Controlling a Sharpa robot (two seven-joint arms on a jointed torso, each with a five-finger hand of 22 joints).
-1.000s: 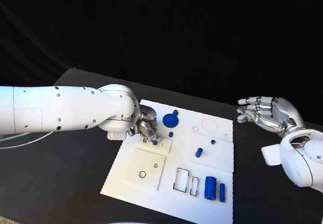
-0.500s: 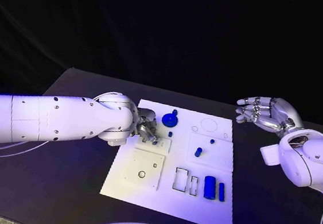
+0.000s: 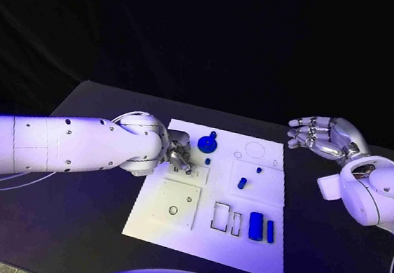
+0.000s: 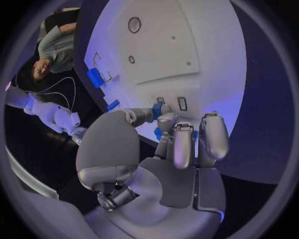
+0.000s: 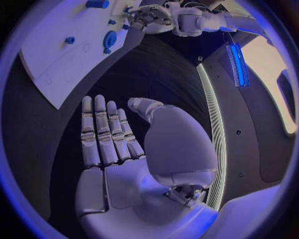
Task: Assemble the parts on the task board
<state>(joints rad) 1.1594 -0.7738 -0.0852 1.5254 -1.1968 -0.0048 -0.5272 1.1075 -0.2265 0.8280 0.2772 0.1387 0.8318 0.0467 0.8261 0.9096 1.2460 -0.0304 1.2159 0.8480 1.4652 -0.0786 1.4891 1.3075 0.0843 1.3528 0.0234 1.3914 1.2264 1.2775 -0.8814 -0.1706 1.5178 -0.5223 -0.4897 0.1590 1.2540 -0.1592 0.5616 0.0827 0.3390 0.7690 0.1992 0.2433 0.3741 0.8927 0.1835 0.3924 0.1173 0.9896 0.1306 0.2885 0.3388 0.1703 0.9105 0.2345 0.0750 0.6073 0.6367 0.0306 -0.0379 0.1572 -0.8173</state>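
The fingers [image 4: 177, 144] of the left hand [image 3: 176, 153] curl down over the task board [image 3: 176, 232], their tips pressed together around a small blue part [image 4: 157, 110] that shows between them in the left wrist view — the hand pinches it just above a pair of small rectangular slots [image 4: 182, 103] in the board. In the head view this hand sits at about 10 o'clock on the white board, beside a raised square plate [image 3: 178, 204] with a round hole.

The right hand [image 3: 326, 137] hangs off the board at about 2 o'clock over the black desk [image 3: 72, 215], holding nothing — its fingers [image 5: 102, 132] lie straight and side by side with the thumb set apart, the palm bare in the right wrist view.

On the board, a round blue part [image 3: 207, 144] lies at about 12 o'clock, just beside the left hand. A small blue peg [image 3: 241, 184] stands near the centre. Two blue bars — a thick one [image 3: 256, 226] and a thin one [image 3: 270, 232] — lie side by side at about 4 o'clock, next to two rectangular cut-outs [image 3: 220, 218].
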